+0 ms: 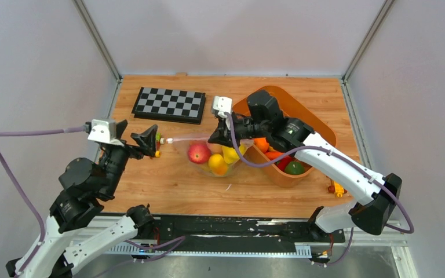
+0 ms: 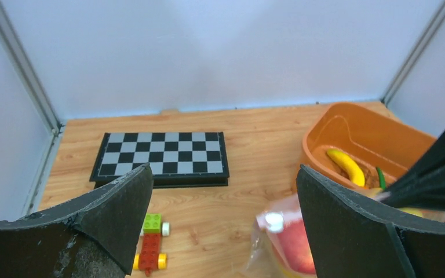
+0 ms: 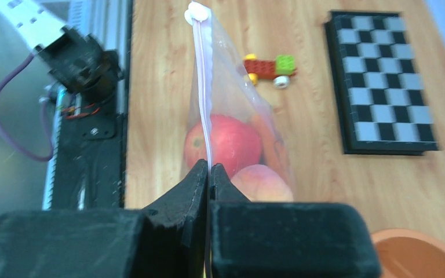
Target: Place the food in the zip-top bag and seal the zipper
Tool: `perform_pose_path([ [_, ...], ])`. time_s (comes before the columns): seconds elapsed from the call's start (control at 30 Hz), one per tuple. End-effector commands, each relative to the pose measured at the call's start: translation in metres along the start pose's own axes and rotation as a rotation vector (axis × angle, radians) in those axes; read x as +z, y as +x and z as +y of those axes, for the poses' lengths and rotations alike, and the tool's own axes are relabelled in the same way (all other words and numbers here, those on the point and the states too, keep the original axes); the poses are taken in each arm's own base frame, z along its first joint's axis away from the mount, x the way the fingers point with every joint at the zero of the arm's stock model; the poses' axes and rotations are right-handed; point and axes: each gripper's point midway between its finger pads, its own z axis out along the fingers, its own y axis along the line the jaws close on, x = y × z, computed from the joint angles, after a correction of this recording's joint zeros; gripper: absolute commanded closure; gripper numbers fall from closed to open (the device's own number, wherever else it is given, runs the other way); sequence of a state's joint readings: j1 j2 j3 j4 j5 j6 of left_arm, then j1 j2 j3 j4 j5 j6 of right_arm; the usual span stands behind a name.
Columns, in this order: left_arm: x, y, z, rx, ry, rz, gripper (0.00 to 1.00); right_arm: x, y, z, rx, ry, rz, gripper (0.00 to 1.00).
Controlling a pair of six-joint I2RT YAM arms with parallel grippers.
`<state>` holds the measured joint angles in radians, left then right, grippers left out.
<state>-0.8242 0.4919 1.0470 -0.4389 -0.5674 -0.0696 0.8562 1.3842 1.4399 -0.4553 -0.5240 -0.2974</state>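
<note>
The right hand (image 3: 208, 174) is clamped on the zipper (image 3: 203, 92) of the bag (image 3: 234, 98) at the middle of the table (image 3: 156, 87) — apple (image 3: 226, 142) and peach (image 3: 261, 182) inside. The left hand (image 2: 224, 174) gapes wide, holding nothing — just beside the bag's far end.

The left tool (image 2: 225, 176) is wide open, with one black finger (image 2: 113, 214) on each side. Between them is the wooden table (image 2: 249, 156). A checkerboard (image 2: 162, 157) lies flat near the far left corner. An orange tub (image 2: 382, 132) sits toward the right edge with a yellow banana (image 2: 345, 167) inside. Closer to the near edge is a little block car (image 2: 150, 246), green, red and yellow. To its right, a clear bag (image 2: 258, 255) holds a red apple (image 2: 292, 246). The right tool (image 2: 400, 188) pokes in from the right.
</note>
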Motion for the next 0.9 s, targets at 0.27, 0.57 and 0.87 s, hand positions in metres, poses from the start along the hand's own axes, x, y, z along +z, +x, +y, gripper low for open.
perform_pose_path([
  [0.27,0.002,0.010,0.003,-0.047,-0.039,0.036,0.00,0.020,0.074,0.115,0.259,-0.345,0.088,1.00],
  [0.57,0.009,0.050,-0.019,-0.045,0.027,0.171,0.00,0.019,0.110,0.129,0.332,-0.355,0.194,1.00],
  [0.87,0.007,0.084,-0.022,-0.079,0.016,0.256,0.00,0.050,0.153,0.127,0.391,-0.281,0.295,1.00],
])
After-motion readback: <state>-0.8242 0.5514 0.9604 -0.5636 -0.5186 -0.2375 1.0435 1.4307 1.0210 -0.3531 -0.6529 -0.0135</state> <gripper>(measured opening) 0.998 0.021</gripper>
